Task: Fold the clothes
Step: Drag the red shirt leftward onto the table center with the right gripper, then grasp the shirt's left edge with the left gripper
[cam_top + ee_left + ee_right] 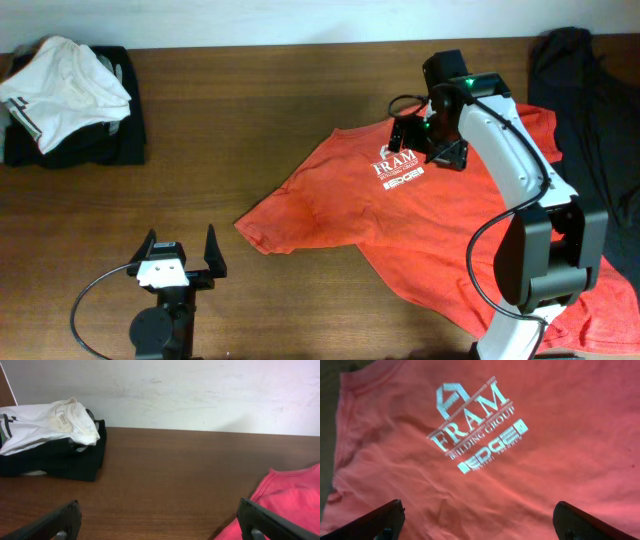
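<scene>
A red-orange T-shirt (340, 215) with white block lettering (397, 170) lies spread, lettering up, on the right half of the wooden table. My right gripper (432, 143) hovers over its upper chest near the collar, open and empty; in the right wrist view the shirt (545, 435) fills the frame with the lettering (475, 422) ahead of the open fingers (477, 522). My left gripper (181, 256) is open and empty near the table's front left, apart from the shirt. In the left wrist view a shirt edge (295, 495) shows at right, beside the open fingers (160, 522).
A pile of folded white and black clothes (70, 100) sits at the back left corner, also in the left wrist view (50, 440). A dark garment (590, 90) lies at the back right edge. A pale wall (200, 390) backs the table.
</scene>
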Controlling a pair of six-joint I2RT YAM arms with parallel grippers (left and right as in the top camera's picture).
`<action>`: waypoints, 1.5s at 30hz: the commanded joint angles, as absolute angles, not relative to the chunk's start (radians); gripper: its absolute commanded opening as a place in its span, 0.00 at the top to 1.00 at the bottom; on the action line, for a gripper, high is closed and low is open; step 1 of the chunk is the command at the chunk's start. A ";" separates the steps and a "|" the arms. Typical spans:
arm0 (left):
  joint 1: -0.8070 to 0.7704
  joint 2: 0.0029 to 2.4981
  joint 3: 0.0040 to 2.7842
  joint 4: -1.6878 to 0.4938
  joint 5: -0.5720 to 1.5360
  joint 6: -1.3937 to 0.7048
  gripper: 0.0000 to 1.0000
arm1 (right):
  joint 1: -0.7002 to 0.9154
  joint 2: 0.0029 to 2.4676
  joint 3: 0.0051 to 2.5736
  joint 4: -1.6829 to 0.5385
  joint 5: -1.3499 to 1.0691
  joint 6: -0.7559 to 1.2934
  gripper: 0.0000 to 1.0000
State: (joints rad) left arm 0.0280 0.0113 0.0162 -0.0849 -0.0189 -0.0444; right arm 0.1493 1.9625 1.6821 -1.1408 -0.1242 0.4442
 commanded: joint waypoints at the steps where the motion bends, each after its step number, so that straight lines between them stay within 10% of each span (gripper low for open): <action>1: 0.022 0.007 0.009 -0.083 -0.015 -0.029 0.01 | 0.150 1.938 1.678 -1.149 -0.097 0.442 0.01; 45: 0.022 0.011 0.009 -0.083 -0.015 -0.028 0.01 | 0.150 1.936 1.676 -1.250 -0.093 0.442 0.01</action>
